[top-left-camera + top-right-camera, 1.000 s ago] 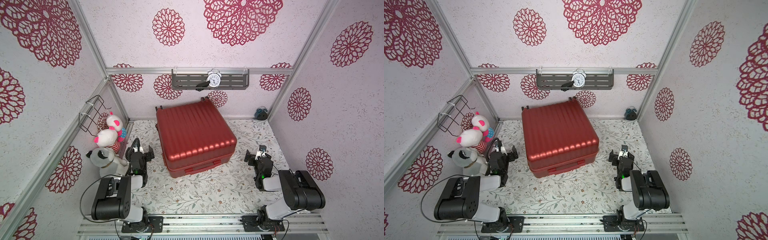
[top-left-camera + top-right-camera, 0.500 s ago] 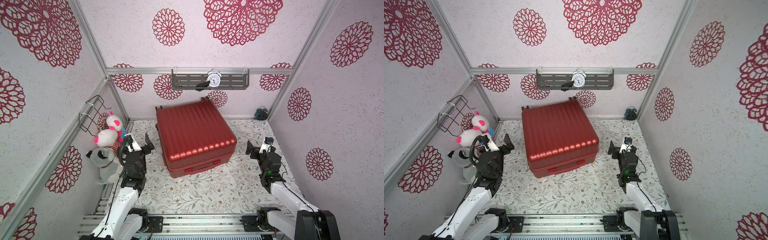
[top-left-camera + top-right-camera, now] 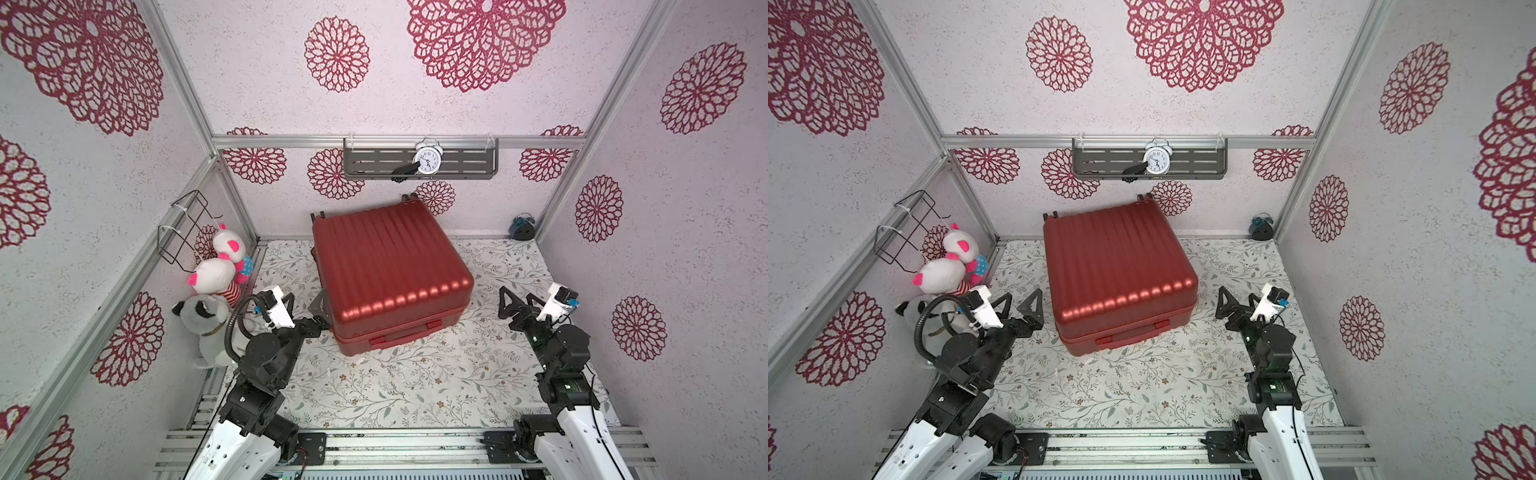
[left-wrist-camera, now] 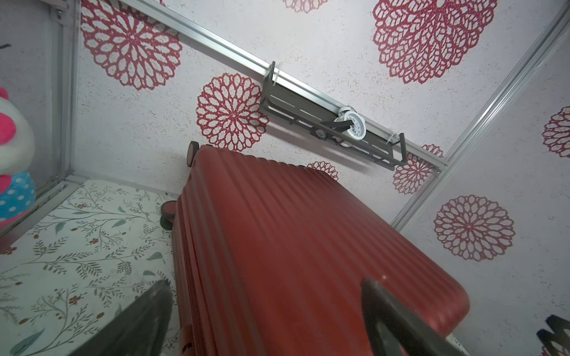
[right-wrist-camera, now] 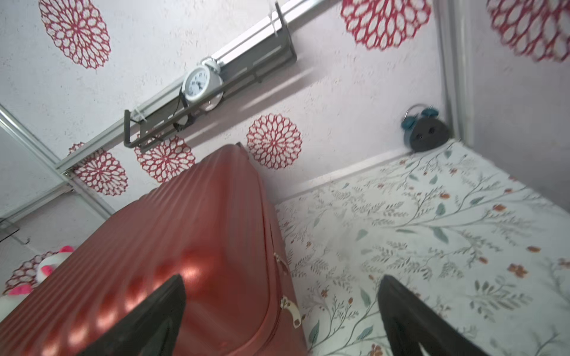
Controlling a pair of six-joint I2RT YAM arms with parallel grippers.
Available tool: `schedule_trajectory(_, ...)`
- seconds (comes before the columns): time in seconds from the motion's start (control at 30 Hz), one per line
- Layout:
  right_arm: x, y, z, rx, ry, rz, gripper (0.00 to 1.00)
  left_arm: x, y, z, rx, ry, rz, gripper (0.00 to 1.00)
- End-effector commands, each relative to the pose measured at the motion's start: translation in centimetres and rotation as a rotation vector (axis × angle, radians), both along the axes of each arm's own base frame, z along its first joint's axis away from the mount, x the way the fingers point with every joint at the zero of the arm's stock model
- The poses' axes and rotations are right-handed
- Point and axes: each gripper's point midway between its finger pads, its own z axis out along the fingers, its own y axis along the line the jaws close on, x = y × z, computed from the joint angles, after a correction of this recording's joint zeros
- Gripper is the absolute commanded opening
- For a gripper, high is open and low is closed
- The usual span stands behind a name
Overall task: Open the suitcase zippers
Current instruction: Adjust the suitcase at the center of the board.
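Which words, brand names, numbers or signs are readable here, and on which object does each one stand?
No text can be quoted.
The white alarm clock on the shelf: dial numerals, too small and blurred to read.
The suitcase: no word or brand shows.
The blue alarm clock: no text shows.

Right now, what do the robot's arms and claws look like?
The left arm and right arm are white shells with black joints. The left gripper and right gripper have black triangular fingers. A black ribbed hose loops at the left wrist.
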Motion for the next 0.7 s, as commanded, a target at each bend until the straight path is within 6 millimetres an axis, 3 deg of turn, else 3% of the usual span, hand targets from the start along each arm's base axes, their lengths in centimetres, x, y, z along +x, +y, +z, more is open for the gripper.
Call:
schedule_trajectory(0.0,0.4,2.1,0.4,0.067,0.009,0.124,0.99,-0.1,-0.2,-1.7,0.026,0.028,-0.013,0.98)
schedule_trajectory(0.13,0.5,3.9,1.2,0.095,-0.012,0.231,0.99,0.0,-1.3,-1.6,0.026,0.043,-0.070,0.98)
schedule_trajectory(0.27,0.6,5.2,1.8,0.109,-0.051,0.317,0.99,0.2,0.0,-2.4,-0.045,0.053,0.007,0.98)
schedule_trajectory(0.47,3.0,6.8,1.2,0.108,-0.016,0.393,0.94,-0.4,0.1,-2.8,-0.127,0.001,-0.006,0.98)
schedule_trajectory(0.67,4.2,11.6,0.4,0.066,0.042,0.553,0.91,-0.6,-0.2,-2.6,-0.125,-0.001,-0.030,0.98)
